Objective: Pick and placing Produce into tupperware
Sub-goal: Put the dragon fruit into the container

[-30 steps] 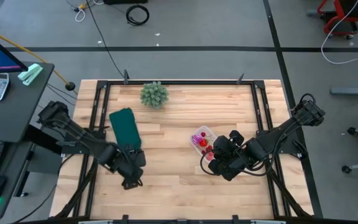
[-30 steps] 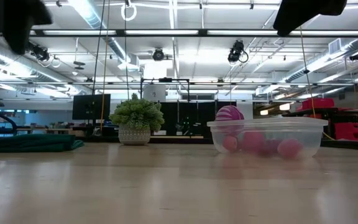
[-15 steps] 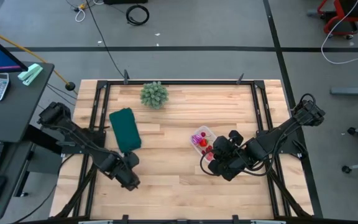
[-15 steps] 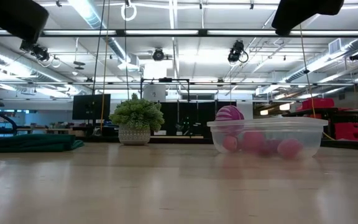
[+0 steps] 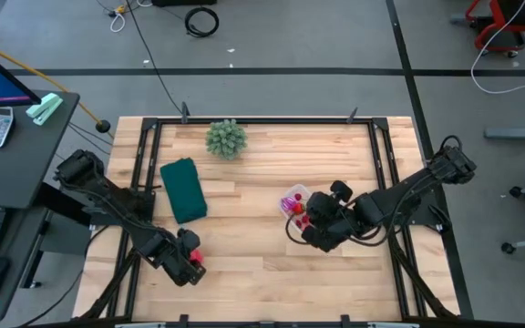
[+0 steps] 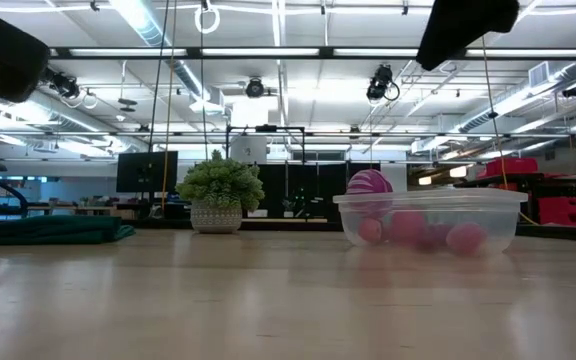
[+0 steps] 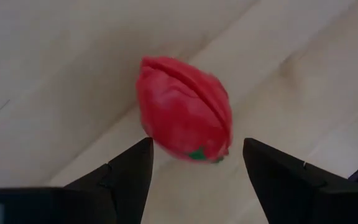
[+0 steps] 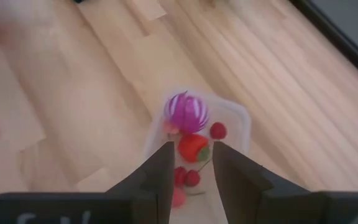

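Now left hand [image 7: 194,163] open over red strawberry [image 7: 184,109]; right hand [image 8: 191,163] part-open above tupperware [image 8: 241,121].

Light: bright, from long ceiling lamps [image 6: 298,50] at 12 o'clock in low view.
Glare: white glow round lamps; shine on near table [image 6: 288,300].
Shadows: soft and faint under arms in high view.
Blur: red strawberry [image 7: 184,109] fuzzy in left wrist view; tub [image 8: 197,149] soft in right wrist view.
Focus: far room sharp, near wood blurry.
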You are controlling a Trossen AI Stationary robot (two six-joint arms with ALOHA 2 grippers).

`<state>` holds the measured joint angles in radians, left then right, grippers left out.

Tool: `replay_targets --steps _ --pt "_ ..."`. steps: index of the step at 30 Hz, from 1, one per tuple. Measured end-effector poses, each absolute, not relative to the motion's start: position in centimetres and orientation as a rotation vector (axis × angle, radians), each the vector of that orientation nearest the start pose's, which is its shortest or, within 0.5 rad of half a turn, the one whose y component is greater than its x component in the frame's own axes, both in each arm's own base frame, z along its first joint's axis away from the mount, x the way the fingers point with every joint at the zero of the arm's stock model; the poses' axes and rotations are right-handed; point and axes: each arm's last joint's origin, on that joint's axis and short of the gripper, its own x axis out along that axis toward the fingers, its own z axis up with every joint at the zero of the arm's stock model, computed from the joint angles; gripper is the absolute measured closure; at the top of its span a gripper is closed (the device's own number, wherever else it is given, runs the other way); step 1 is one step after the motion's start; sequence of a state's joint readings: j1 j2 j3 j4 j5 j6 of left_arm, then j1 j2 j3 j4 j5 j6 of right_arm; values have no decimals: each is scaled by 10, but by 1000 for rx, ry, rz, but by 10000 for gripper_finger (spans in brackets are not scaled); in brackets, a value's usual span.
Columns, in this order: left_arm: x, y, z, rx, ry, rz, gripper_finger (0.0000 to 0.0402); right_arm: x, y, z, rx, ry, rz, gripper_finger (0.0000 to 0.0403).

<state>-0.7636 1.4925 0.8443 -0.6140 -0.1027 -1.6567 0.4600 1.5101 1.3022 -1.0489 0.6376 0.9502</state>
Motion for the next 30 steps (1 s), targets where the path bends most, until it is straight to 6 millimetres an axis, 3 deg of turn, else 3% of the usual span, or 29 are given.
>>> replay_targets --steps 11,30 --pt "185 -162 148 -854 1186 519 145 271 86 288 244 879 -687 286" --pt "208 -135 148 -649 1177 396 148 272 86 288 270 880 -679 286"
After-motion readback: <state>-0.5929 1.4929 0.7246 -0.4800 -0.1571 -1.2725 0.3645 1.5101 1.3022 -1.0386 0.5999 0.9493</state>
